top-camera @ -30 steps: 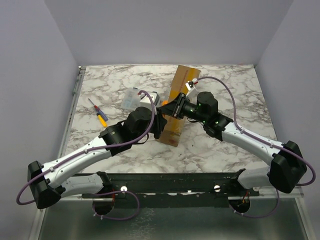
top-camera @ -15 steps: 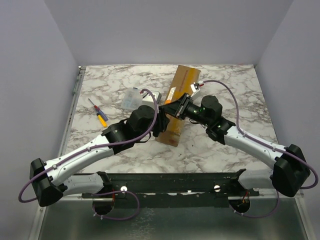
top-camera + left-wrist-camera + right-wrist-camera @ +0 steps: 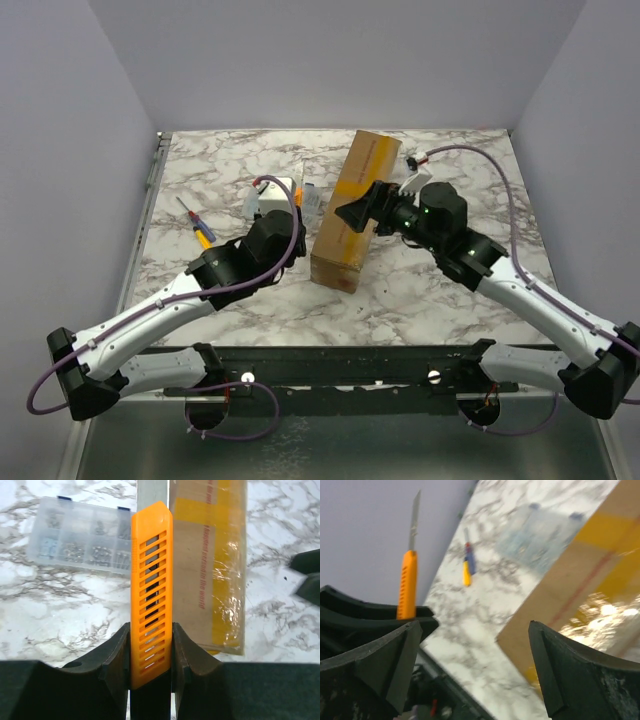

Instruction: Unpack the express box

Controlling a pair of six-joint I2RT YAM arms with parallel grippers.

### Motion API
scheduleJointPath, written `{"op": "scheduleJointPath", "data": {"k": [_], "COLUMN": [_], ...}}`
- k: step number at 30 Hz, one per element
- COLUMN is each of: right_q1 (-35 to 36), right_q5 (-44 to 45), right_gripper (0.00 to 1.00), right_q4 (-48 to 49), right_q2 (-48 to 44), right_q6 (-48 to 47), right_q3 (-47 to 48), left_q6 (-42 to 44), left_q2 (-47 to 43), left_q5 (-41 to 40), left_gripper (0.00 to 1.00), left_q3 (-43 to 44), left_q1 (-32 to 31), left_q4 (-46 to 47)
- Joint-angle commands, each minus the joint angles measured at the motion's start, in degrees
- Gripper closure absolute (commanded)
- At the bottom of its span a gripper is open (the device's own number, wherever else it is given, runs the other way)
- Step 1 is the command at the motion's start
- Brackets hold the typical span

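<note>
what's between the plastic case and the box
The orange knife, gripped by the left end effector, shows between the case and the box in the left wrist view.

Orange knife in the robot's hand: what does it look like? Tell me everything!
The utility knife has an orange plastic-looking handle with a row of slots and a thin grey blade slid out. The left gripper pinches the handle's lower end, blade pointing away, beside the express box above the marble table.
</note>
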Motion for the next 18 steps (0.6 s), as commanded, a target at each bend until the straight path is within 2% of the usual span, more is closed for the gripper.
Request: {"op": "scheduleJointPath", "data": {"k": [1, 3, 7, 10, 13, 15, 18], "right_q1": [0.1, -0.2, -1.3, -4.3, -9.7, -11.4, -12.4], "right_q5": [23.7, 31.8, 34.9, 32.8, 24.1, 18.7, 9.2], "right_gripper": [0.0, 0.0, 0.0, 0.0, 0.02, 0.11, 0.35], "right_q4": [-18.7, -23.3, -25.1, -25.2, -27.7, -28.4, -28.5], "right_q2": [-2.1, 1.5, 11.3, 20.5, 30.6, 37.9, 48.6], "right_q6": [-17.4, -20.3, -26.1, -28.4, -26.0, -26.4, -28.1], "right_q3": [8.0, 14.5, 25.0, 33.7, 44.9, 52.2, 62.7], "left_q6": [-3.0, -4.2, -6.1, -8.9, -12.1, -13.4, -13.6], "left_q2": [-0.7, -0.7, -2.2, -4.5, -7.3, -9.5, -11.7], "left_q5": [-9.3, -8.9, -4.1, 2.9, 10.3, 14.1, 19.3], "left_gripper": [1.0, 1.0, 1.0, 1.0, 1.0, 1.0, 1.0], "left_q3": [3.2, 2.8, 0.1, -3.9, -9.7, -13.4, -17.2], "left_q1": [1.3, 2.1, 3.8, 3.8, 3.9, 3.9, 3.9], "left_q4": [-8.2, -9.5, -9.3, -6.4, -1.6, 2.9, 8.7]}}
